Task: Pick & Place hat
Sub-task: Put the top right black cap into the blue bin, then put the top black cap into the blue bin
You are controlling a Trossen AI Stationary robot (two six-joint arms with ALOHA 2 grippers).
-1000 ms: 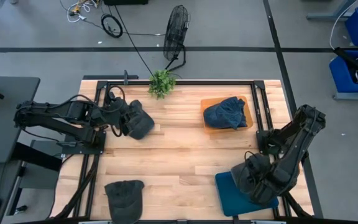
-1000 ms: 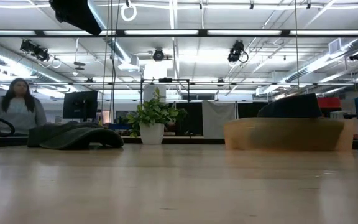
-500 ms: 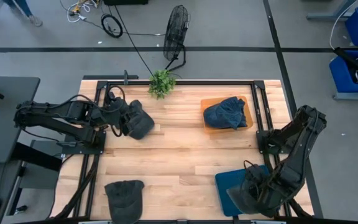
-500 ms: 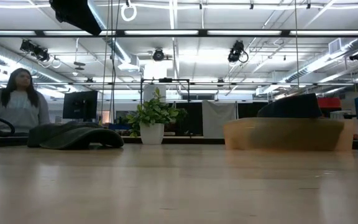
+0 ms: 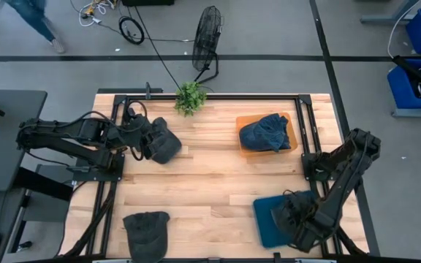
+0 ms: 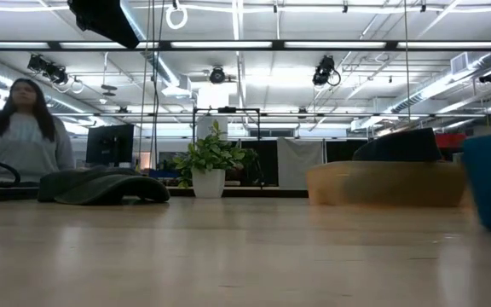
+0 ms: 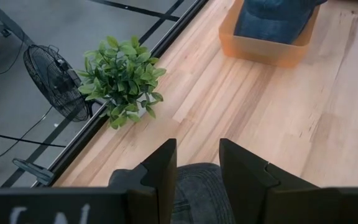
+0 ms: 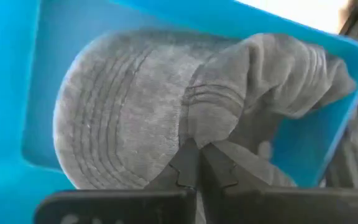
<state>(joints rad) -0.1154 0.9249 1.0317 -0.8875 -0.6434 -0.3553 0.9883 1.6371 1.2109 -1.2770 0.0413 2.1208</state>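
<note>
The right gripper (image 8: 194, 163) has its fingers pressed together on a fold of a grey cap (image 8: 166, 118), pinching the fabric so the soft crown bunches and hangs from the grip. The cap sits inside the blue bin (image 5: 267, 219) at the table's near right corner, which suggests it is being lowered or set in place there, with letting go as the likely next step. The left gripper (image 7: 197, 171) waits at the table's left edge, its fingers partly open well above a dark grey cap (image 5: 165, 146) lying on the wood. Farther out, a blue denim hat (image 5: 266, 133) fills an orange tray (image 5: 244, 123), another dark cap (image 5: 146, 228) lies at the near edge, and a potted plant (image 5: 190, 96) stands at the far edge.
</note>
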